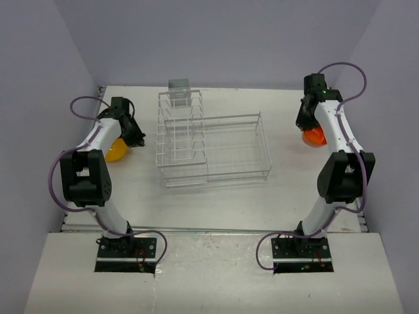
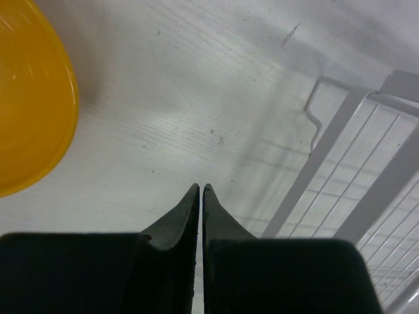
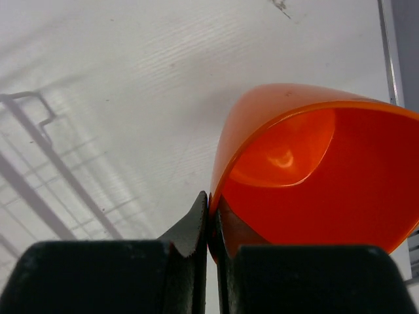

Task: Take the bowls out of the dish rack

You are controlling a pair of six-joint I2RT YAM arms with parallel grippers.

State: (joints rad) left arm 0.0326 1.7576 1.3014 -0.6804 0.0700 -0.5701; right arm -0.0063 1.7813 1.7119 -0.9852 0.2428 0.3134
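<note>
White arms (image 1: pixel 98 135), blk joints (image 1: pixel 85 178), purple cables (image 1: pixel 55 176), blk claws (image 2: pixel 200 188).

Dish rack (image 1: pixel 209 147) on the table (image 1: pixel 229 203), one bowl (image 1: pixel 115 152) well to its left, another bowl (image 1: pixel 313 138) well to its right

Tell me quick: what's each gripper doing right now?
Left gripper: closed, holding nothing.
Right gripper: closed on the orange bowl at its rim.
</note>
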